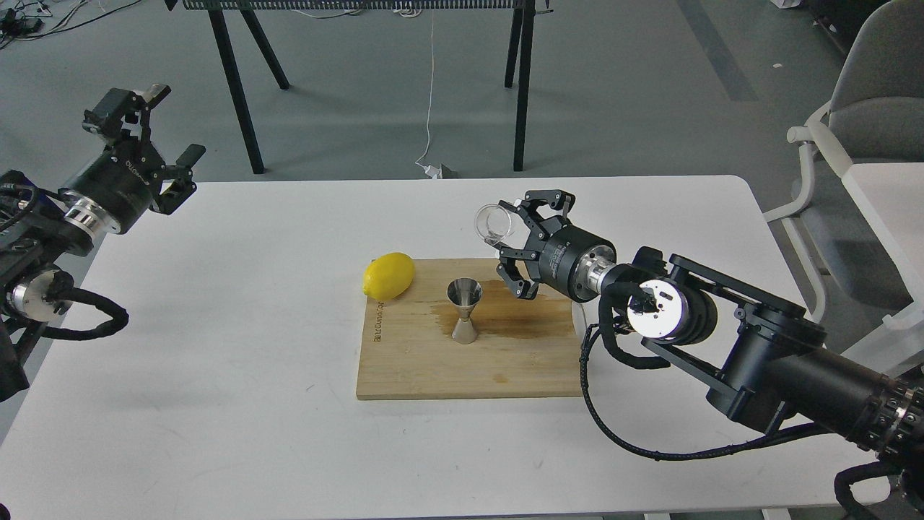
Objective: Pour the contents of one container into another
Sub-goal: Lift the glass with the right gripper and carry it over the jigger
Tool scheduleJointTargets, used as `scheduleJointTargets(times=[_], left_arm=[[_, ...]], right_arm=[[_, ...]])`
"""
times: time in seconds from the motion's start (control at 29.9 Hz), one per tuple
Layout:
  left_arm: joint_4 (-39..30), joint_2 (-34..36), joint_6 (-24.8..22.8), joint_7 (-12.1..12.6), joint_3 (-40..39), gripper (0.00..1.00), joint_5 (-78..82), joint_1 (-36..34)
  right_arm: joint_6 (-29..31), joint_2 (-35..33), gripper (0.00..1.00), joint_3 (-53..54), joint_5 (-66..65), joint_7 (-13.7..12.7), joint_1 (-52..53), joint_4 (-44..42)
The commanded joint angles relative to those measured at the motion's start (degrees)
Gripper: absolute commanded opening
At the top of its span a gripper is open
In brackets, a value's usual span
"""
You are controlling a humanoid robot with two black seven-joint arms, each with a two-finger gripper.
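- The right gripper [509,242] is clamped on the small glass cup [494,223], with 1 finger on each side of it. The cup hangs in the air, above and a little to the right of the jigger [464,309], and is not touching it.
- The cup lies tipped on its side with its mouth facing roughly toward the camera and left. That suits a pour, though the rim does not look lined up over the jigger's mouth yet.
- I cannot tell whether anything is in the cup; the glass is too clear and small.
- The jigger stands upright near the middle of the wooden board [404,368], open end up, ready to receive. It likely sits on the board so that spills land there: a darker wet-looking patch [527,312] spreads beside it to the right.
- A lemon [388,276] rests on the board's far left corner, apart from the jigger and out of the pouring path.
- The left gripper [148,133] is held up beyond the table's [216,404] left edge with its 2 fingers apart and nothing in them, seemingly parked clear of the work.
- Next judgement: bring the rim over the jigger, then tilt slowly, because the target mouth is narrow.
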Motion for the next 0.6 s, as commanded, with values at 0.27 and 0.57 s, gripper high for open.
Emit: scheduleJointTargets(times=[0.27, 0.57], left_arm=[[0.1, -0.3, 0.0, 0.0, 0.0, 1.00, 0.1, 0.3], [0.1, -0.8, 0.0, 0.0, 0.1, 1.00, 0.1, 0.3]], right_arm=[[0.3, -0.8, 0.46, -1.1, -2.3, -1.0, 0.2, 2.3], [0.7, -1.9, 0.46, -2.3, -4.3, -1.8, 0.2, 3.2]])
